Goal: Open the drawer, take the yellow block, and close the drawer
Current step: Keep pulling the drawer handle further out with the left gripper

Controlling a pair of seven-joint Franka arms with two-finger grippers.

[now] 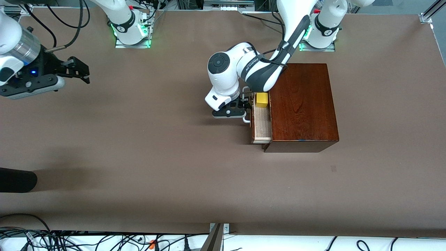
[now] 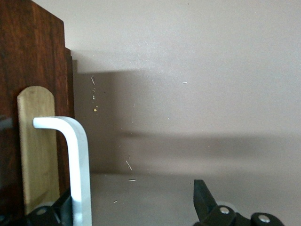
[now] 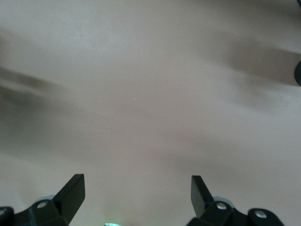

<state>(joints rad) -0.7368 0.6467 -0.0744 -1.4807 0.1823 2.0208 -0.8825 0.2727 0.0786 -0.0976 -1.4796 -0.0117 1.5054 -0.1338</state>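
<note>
Nearest the front camera among the task's things is the open end of the drawer (image 1: 262,122), which sticks partway out of the dark reddish-brown wooden box (image 1: 302,104) on the side facing the right arm's end of the table (image 1: 139,157). Its pale wood interior shows as a narrow strip beside the box. In that strip, at the end of the drawer farther from the front camera, sits the yellow block (image 1: 262,100), close against the box's front edge. My left gripper (image 1: 244,111) is low in front of the drawer, right at its white handle (image 2: 75,165). In my left wrist view the handle's bar runs down just beside one of my fingers (image 2: 56,212), while the other finger stands well apart from it, so my left fingers are spread with the handle between them, near one of them, not pinched. My right gripper (image 1: 75,71) waits in the air over bare table, well away from the box toward the right arm's end; its fingers (image 3: 73,193) are spread wide with nothing between them, only the brown table beneath.
</note>
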